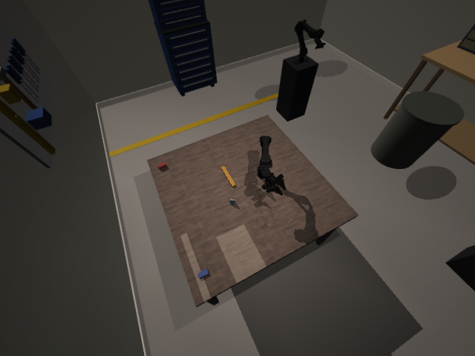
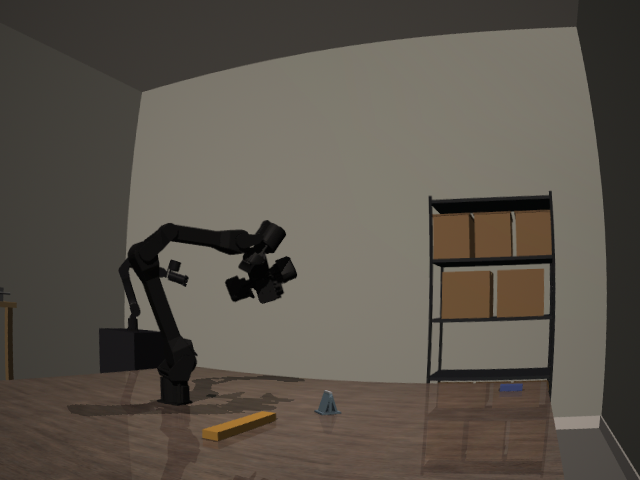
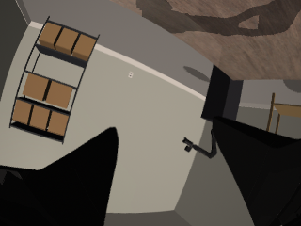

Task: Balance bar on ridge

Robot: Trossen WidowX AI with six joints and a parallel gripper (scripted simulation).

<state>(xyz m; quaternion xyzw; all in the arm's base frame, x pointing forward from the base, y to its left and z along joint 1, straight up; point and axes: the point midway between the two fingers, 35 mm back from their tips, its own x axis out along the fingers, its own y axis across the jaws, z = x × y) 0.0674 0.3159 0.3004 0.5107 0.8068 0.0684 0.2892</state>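
Observation:
The orange bar (image 1: 228, 176) (image 2: 239, 426) lies flat on the brown table (image 1: 191, 195) (image 2: 377, 439). The ridge, a small blue-grey stand (image 1: 232, 202) (image 2: 326, 403) with sloping sides, stands upright on the table, a short way from one end of the bar and apart from it. My gripper (image 1: 283, 190) (image 2: 262, 279) (image 3: 166, 128) is open and empty, high above the table and off to the side of both bar and ridge. The wrist view shows the two black fingers wide apart with wall behind them; bar and ridge are not in that view.
A red block (image 1: 162, 165) lies near a table corner. A blue block (image 1: 202, 273) (image 2: 511, 387) lies on a pale strip (image 1: 189, 251) near another corner. A pale rectangle (image 1: 240, 253) marks the table by one edge. A shelf with boxes (image 2: 466, 289) (image 3: 49, 85) stands beyond.

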